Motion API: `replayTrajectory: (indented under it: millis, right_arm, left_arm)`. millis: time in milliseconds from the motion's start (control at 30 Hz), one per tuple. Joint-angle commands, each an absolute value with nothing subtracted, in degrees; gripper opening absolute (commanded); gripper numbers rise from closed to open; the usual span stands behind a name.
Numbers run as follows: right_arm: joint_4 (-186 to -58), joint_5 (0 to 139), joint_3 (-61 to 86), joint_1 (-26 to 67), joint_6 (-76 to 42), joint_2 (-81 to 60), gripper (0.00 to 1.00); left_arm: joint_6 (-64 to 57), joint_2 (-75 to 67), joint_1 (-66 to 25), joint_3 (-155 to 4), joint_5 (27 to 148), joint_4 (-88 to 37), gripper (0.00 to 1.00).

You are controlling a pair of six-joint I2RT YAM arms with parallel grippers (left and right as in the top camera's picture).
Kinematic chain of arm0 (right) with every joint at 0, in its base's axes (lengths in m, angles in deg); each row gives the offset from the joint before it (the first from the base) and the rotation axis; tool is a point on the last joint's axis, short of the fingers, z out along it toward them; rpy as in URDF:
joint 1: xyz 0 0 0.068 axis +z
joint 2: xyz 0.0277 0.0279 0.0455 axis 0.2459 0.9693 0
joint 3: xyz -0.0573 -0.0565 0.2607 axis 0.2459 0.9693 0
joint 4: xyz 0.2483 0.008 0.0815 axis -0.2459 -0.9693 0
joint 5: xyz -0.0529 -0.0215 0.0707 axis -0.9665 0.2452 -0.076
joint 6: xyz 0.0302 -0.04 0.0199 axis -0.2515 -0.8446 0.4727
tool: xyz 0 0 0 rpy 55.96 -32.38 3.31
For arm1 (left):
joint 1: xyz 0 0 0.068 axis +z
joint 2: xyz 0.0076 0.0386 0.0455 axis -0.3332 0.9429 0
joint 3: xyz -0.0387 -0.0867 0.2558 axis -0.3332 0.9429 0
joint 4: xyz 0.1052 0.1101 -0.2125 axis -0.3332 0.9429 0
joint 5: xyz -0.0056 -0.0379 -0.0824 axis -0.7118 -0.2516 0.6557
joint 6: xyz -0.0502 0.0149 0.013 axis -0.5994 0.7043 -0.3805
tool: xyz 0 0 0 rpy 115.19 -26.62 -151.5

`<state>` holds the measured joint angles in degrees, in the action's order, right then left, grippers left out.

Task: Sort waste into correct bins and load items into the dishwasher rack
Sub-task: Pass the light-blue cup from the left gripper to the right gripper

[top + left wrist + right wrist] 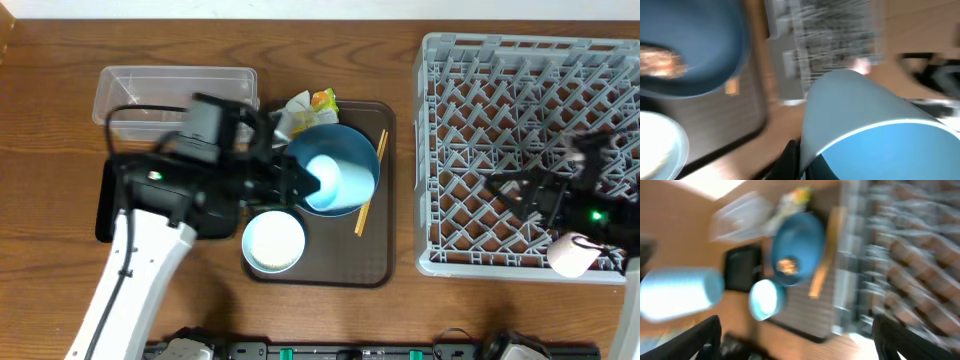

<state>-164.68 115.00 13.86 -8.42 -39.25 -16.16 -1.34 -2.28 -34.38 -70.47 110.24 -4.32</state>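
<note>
Blue fills my left wrist feed: the blue cup sits close against the camera, and the left gripper has its fingers closed on it. From overhead, I see that cup hanging over the blue bowl, which stands on the brown tray. Brown scraps lie inside the bowl. The white bowl sits just beside it on the same tray, and the chopsticks lean along the bowl's right side. A wrapper and a napkin are bunched at the tray's far edge. Left of the tray, the tub rests on the bench, with the black tray partly hidden under my left arm.

My right gripper is above the rack, its fingers spread wide with nothing between them. A pink cup lies at the rack's lower right corner in the overhead view. Both wrist feeds are blurred.
</note>
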Motion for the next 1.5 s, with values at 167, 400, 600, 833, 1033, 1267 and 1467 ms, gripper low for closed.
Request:
replayTrajectory:
  millis: [167,400,600,833,1033,1267,1467]
  right_arm:
    - [-154.1,135.2,13.7,8.4,-46.4,-16.2,0.86]
    - [-142.3,139.2,13.7,19.8,-46.2,-16.2,0.85]
    - [-132.9,139.9,13.7,24.7,-42.4,-15.9,0.87]
    - [-124.9,138.1,13.7,31.3,-36.1,-14.3,0.77]
    - [-123.9,135.6,13.7,35.4,-35.3,-13.4,0.72]
    - [-120.9,135.1,13.7,37.5,-34.6,-13.4,0.51]
    - [-125.6,125.1,13.7,34.9,-34.6,-14.1,0.5]
  left_arm:
    - [3.0,-0.8,-30.2,-71.1,146.4,-9.9,0.06]
    - [3.0,-0.8,-30.2,-71.1,149.7,-11.1,0.06]
    - [3.0,-0.8,-30.3,-71.1,149.8,-11.1,0.06]
    - [3.1,-0.8,-30.3,-71.1,149.7,-11.1,0.06]
    - [3.1,-0.8,-30.3,-71.1,149.7,-11.1,0.06]
    - [3.1,-0.8,-30.3,-71.1,149.7,-11.3,0.06]
    - [3.0,-0.8,-30.3,-71.1,147.1,-11.3,0.73]
